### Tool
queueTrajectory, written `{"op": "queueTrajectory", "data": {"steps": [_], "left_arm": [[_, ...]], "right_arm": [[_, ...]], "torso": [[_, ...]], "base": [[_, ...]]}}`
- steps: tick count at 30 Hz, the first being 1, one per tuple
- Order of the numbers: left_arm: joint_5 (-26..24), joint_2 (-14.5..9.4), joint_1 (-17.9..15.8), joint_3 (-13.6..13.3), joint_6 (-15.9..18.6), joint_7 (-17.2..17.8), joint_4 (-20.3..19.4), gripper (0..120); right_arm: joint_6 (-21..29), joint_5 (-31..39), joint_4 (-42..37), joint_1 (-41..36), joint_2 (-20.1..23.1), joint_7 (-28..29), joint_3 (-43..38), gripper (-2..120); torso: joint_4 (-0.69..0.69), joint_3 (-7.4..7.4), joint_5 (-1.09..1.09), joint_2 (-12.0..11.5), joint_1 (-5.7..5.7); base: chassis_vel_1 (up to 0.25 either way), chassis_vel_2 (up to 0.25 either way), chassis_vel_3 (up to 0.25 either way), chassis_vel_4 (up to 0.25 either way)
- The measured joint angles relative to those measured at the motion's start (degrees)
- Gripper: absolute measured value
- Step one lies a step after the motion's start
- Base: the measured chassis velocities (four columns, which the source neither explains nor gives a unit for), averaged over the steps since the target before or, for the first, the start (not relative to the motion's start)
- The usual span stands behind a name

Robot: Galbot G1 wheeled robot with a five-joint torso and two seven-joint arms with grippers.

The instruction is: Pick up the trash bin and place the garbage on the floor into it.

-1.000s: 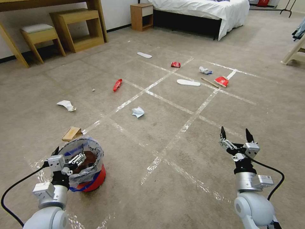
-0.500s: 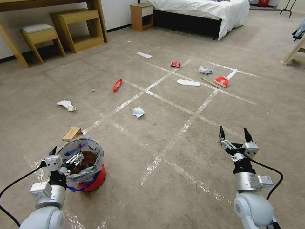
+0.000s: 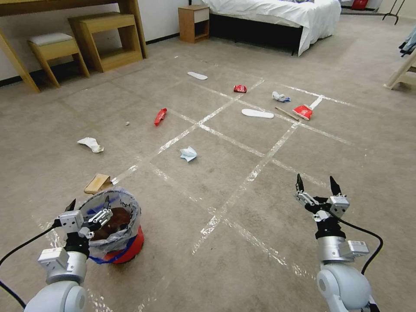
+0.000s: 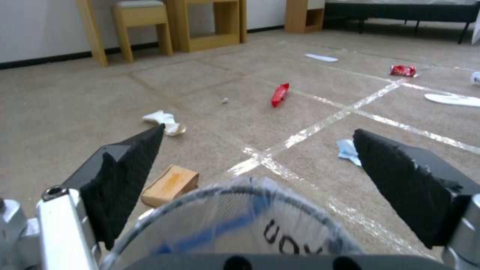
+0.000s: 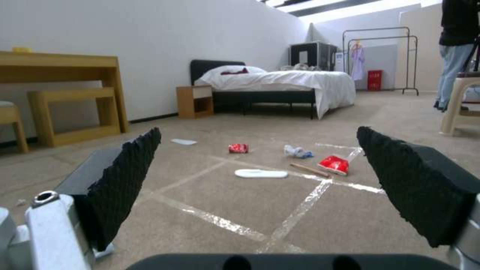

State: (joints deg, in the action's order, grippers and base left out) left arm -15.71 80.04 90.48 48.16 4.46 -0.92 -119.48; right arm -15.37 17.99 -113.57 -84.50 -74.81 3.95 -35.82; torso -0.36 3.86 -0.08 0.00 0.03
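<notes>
Hovering at the near rim of the trash bin, our left gripper has its jaws spread wide and grips nothing; in the left wrist view the bag-lined rim sits low between the two dark fingers, one finger over the bin's mouth and the other outside it, though we cannot tell whether either touches the plastic. Our right gripper hangs above bare carpet off to the right, jaws just as wide and empty. We judge the task to be at its very start: the bin stands on the floor, not yet lifted, and the garbage lies scattered. Nearest the bin is a cardboard scrap, then crumpled white paper to the left and a pale blue-white wad in the middle. Farther out lie a red wrapper, a white insole, a wooden stick, a red packet, a white-and-blue wad, a crushed red can and a second insole. Something dark and reddish already lies inside the bag, but we cannot make it out. The floor is beige short-pile carpet crossed by shiny tape lines forming a grid. Beyond stand a wooden desk with a stool, a nightstand and a bed under white covers.
</notes>
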Motion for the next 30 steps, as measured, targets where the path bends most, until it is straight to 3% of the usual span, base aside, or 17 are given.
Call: {"op": "queueTrajectory", "data": {"steps": [9, 12, 15, 16, 20, 21, 24, 26, 28, 30], "left_arm": [[0.3, 0.0, 0.3, 0.4, 0.2, 0.7, 0.0, 100], [-0.5, -1.1, 0.7, 0.7, 2.2, 2.0, 0.0, 100], [-5.2, -4.7, 1.5, 1.3, 5.5, 4.4, 0.0, 100], [-5.2, -4.7, 1.5, 1.3, 5.5, 4.4, 0.0, 100], [-14.8, -11.3, 3.3, 1.9, 12.6, 11.5, -0.1, 100], [-14.8, -11.3, 3.3, 1.9, 12.6, 11.5, -0.1, 100], [-23.1, -16.0, 3.7, 2.0, 16.6, 15.0, 0.9, 100], [-24.1, -16.6, 3.7, 2.0, 17.0, 15.3, 1.4, 100], [-29.1, -19.4, 3.4, 1.9, 18.6, 16.9, 3.8, 100], [-31.0, -20.3, 3.4, 1.8, 19.6, 17.6, 4.6, 100]], "right_arm": [[-0.1, -0.6, 0.0, 0.0, -0.2, 0.1, 0.4, 100], [-0.5, -0.9, 0.0, -0.1, -0.2, 0.1, 0.5, 100], [-0.5, 0.0, -0.2, -0.4, 0.1, 0.3, 0.5, 100], [-0.5, 0.0, -0.2, -0.4, 0.1, 0.3, 0.5, 100], [-0.5, 1.1, -0.7, -0.7, 0.3, 0.4, 0.0, 100], [-0.5, 1.1, -0.7, -0.7, 0.3, 0.4, 0.0, 100], [-0.5, 1.8, -0.7, -0.8, 0.3, 0.5, -0.3, 100], [-0.5, 1.8, -0.7, -0.8, 0.3, 0.5, -0.3, 100], [-0.5, 1.9, -1.0, -0.9, 0.3, 0.6, -0.4, 100], [-0.5, 1.9, -1.1, -1.0, 0.3, 0.7, -0.5, 100]], "torso": [[0.00, 0.00, 0.00, 0.0, 0.00], [0.01, 0.00, -0.01, 0.0, 0.00], [0.00, -0.01, -0.01, 0.0, 0.00], [0.00, -0.01, -0.01, 0.0, 0.00], [0.01, -0.01, -0.01, 0.0, 0.00], [0.01, -0.01, -0.01, 0.0, 0.00], [0.00, -0.01, 0.00, 0.0, 0.00], [0.00, -0.01, 0.00, 0.0, 0.00], [0.00, -0.01, -0.01, 0.0, 0.00], [0.00, -0.01, -0.01, 0.0, 0.00]], "base": [[-0.112, 0.124, 0.125, -0.118], [-0.038, 0.052, 0.023, -0.051], [0.000, 0.000, 0.000, 0.000], [0.000, 0.000, 0.000, 0.000], [0.000, 0.000, 0.000, 0.000], [0.000, 0.000, 0.000, 0.000], [0.000, 0.000, 0.000, 0.000], [0.000, 0.000, 0.000, 0.000], [0.000, 0.000, 0.000, 0.000], [0.000, 0.000, 0.000, 0.000]]}}
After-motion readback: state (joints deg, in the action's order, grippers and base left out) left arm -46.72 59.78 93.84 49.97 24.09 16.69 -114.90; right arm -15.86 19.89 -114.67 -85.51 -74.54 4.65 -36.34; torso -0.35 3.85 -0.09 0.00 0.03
